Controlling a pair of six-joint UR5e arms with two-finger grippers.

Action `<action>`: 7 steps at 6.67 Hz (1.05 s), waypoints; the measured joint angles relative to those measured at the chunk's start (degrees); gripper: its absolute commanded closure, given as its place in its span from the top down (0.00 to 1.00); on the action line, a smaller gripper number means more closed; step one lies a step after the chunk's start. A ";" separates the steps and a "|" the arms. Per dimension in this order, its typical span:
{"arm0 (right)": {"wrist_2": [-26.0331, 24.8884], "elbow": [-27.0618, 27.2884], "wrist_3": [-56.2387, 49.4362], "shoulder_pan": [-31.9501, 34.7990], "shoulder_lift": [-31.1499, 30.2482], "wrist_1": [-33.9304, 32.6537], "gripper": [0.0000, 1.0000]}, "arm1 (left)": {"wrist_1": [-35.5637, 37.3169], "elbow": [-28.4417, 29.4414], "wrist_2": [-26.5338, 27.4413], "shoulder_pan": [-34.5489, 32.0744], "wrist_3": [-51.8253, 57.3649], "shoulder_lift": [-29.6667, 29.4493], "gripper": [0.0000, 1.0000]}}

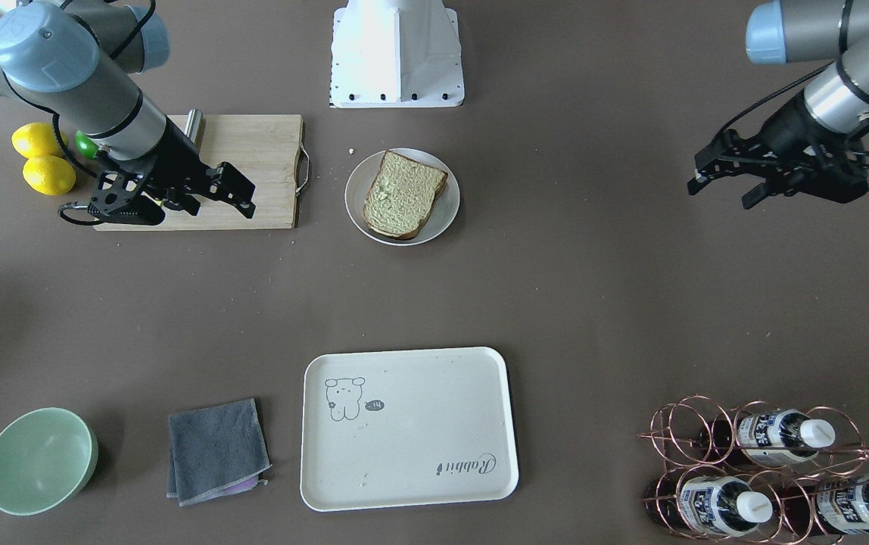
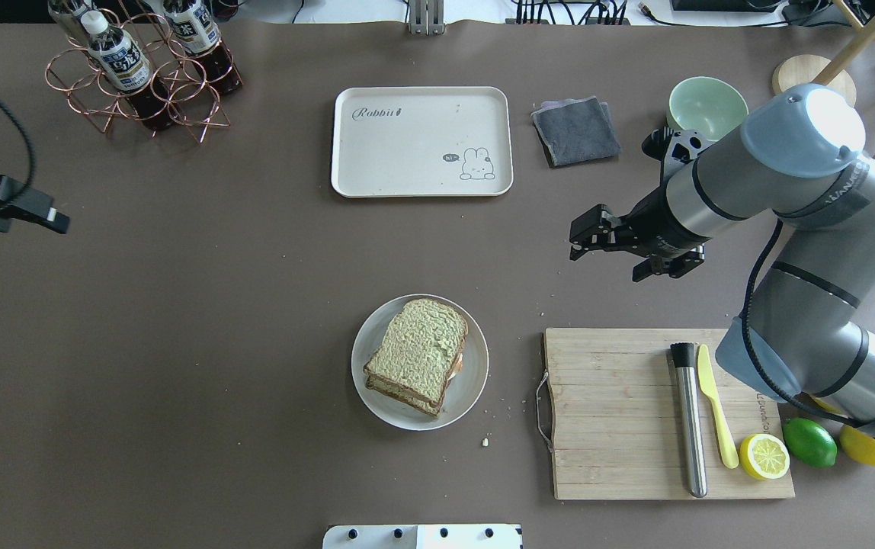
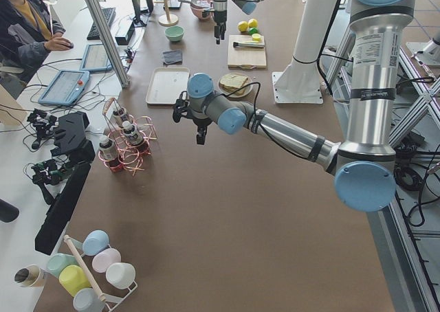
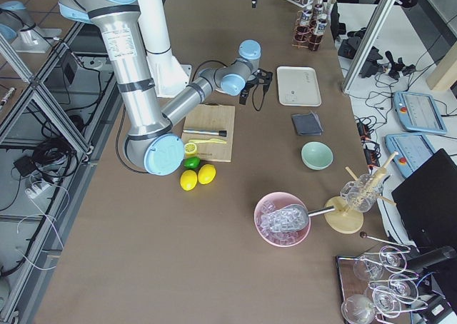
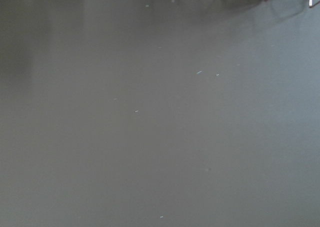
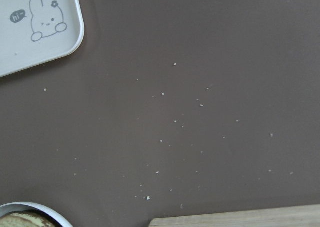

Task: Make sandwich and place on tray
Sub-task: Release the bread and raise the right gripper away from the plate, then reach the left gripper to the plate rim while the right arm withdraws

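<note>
Overhead, sandwich [image 2: 416, 354]: two bread slices stacked, lying on the round white plate [image 2: 474, 385].
Overhead, tray [image 2: 407, 152]: well beyond the plate, on the side away from the robot.
Overhead, right gripper [image 2: 607, 259]: held above the table, to the plate's right and a little farther out. Its jaws are spread and nothing is between them.
Overhead, cutting board [image 2: 613, 412]: just right of the plate, carrying a steel rod [image 2: 689, 419], a yellow knife [image 2: 714, 404] and a half lemon [image 2: 764, 456].
Front-facing, left gripper [image 1: 722, 194]: well off to the plate's left. Its fingers are parted and it holds nothing.
Front-facing, green bowl [image 1: 39, 460] and grey cloth [image 1: 215, 450]: well past the plate towards the operators, on its right side.
Left side, bottle rack [image 3: 127, 143]: nearer this camera than the plate, with the near arm's gripper hanging between the two.
Right side, near arm: it crosses in front of the plate's spot, so the plate cannot be made out.
Left wrist, table [image 5: 160, 112]: brown top with a few crumbs and copper rack feet at the upper edge.
Right wrist, plate: its rim and a bit of bread show in the lower left corner. The tray's rabbit corner is at upper left and the board's edge runs along the bottom.
</note>
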 measured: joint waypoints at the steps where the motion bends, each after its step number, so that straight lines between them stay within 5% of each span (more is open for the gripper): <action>1: 0.56 0.05 -4.31 1.91 -2.32 0.06 1.00 | 0.00 1.52 2.61 5.45 -2.39 -4.52 0.96; 4: 1.21 0.21 -10.86 4.35 -7.13 0.62 1.00 | 0.27 8.17 12.57 17.15 -3.79 -14.93 0.81; 7: 3.47 0.41 -14.62 6.89 -9.57 0.85 1.00 | 0.22 13.59 16.02 22.48 -3.74 -20.61 0.73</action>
